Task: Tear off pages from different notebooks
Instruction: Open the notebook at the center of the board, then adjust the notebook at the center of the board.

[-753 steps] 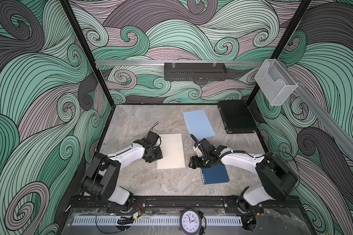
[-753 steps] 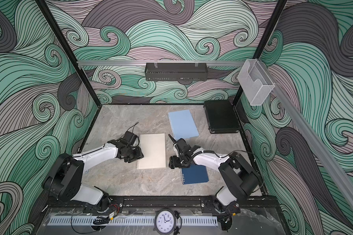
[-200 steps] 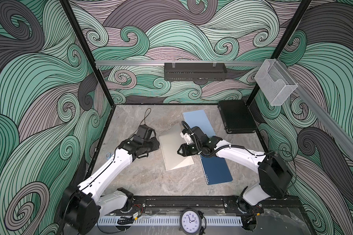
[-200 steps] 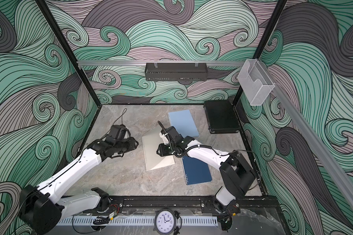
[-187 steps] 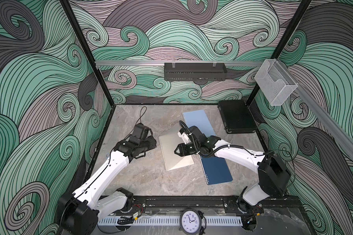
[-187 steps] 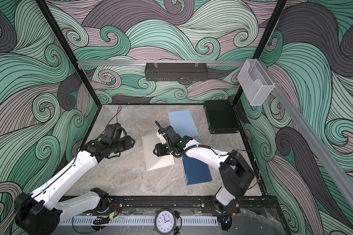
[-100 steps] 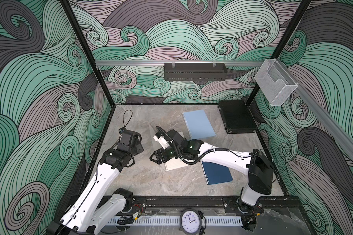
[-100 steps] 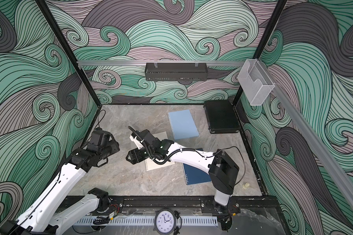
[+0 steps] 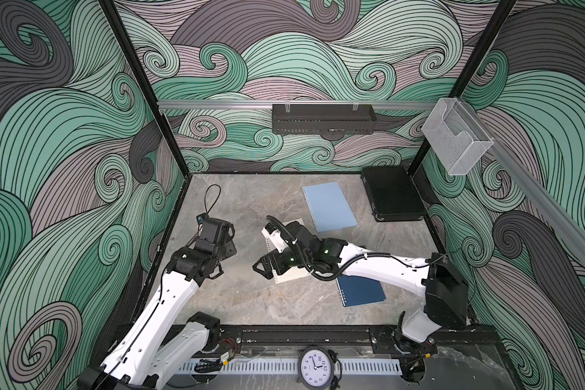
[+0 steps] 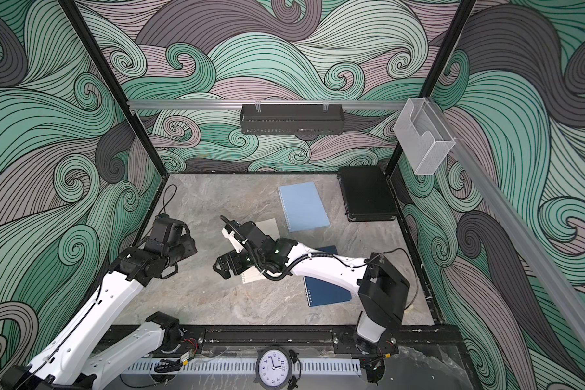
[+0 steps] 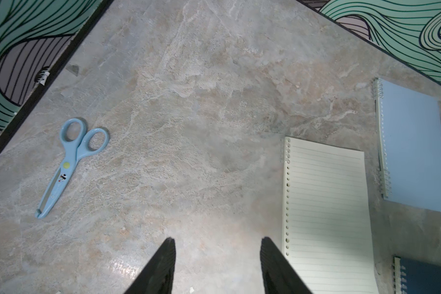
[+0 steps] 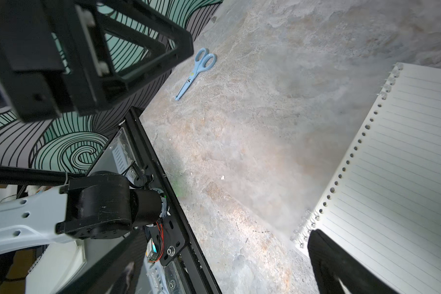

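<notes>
Both claws open and empty at the cream notebook

The right gripper (image 12: 227, 231) is spread wide over the wire-bound edge of the cream notebook (image 11: 326, 216). One finger overlaps a corner of its lined front, but I cannot tell whether it touches, and nothing sits between the jaws. The left gripper (image 11: 215, 240) is moderately parted above the bare table (image 11: 189, 127), gripping nothing, with the notebook just beside one fingertip. The cream notebook lies flat mid-table, largely under the right arm in both top views. The light blue notebook (image 9: 330, 206) lies behind it, near the black case (image 9: 394, 194). The navy notebook (image 9: 362, 290) lies toward the front, partly under that arm. The blue scissors (image 11: 69, 157) lie well apart, by the left wall.
</notes>
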